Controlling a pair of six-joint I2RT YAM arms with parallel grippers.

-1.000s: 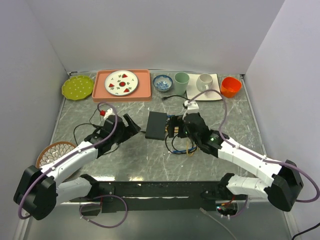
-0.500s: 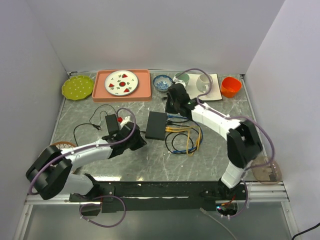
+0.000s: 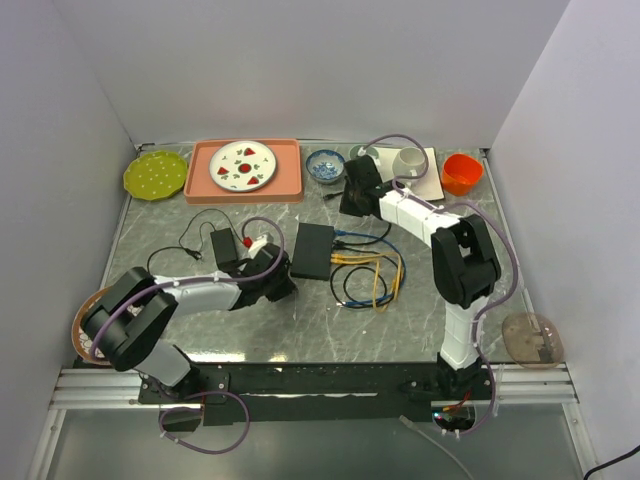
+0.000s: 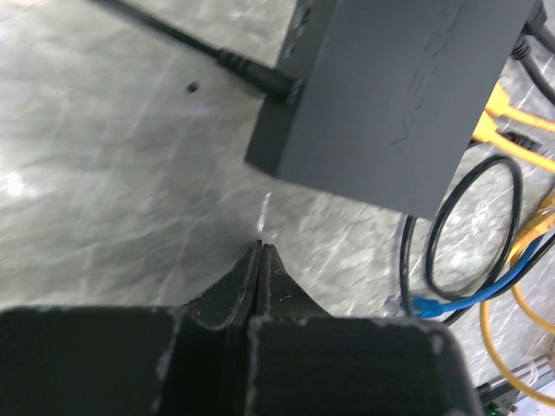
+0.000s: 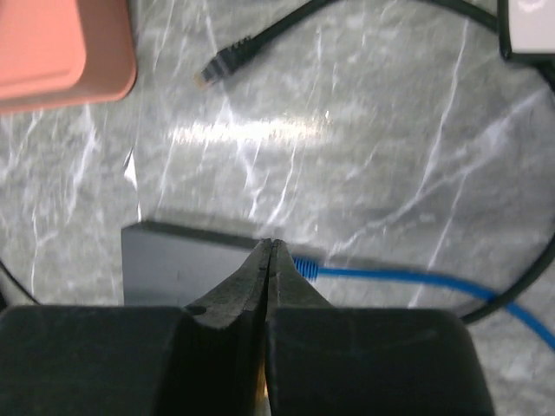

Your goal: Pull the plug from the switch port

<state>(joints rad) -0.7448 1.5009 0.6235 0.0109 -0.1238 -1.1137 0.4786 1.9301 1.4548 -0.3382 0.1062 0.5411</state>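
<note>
The switch (image 3: 312,250) is a flat black box lying mid-table. Blue and yellow cables (image 3: 352,256) run into its right edge, and a blue plug (image 5: 303,267) sits at that edge. A black power lead (image 4: 251,69) enters its opposite side. My left gripper (image 3: 280,285) is low on the table just left of the switch (image 4: 399,95), shut and empty (image 4: 260,247). My right gripper (image 3: 347,207) hovers behind the switch (image 5: 191,260), shut with nothing in it (image 5: 270,244), its tip beside the blue plug.
Coiled black, yellow and blue cables (image 3: 370,280) lie right of the switch. A small black adapter block (image 3: 222,245) sits to its left. A loose black plug (image 5: 221,68) lies behind it. An orange tray (image 3: 290,190), bowls, cups and plates line the back.
Both grippers have gone from open to shut. My right gripper left the switch's right edge and moved to the back. My left arm folded, with its gripper closer to the switch.
</note>
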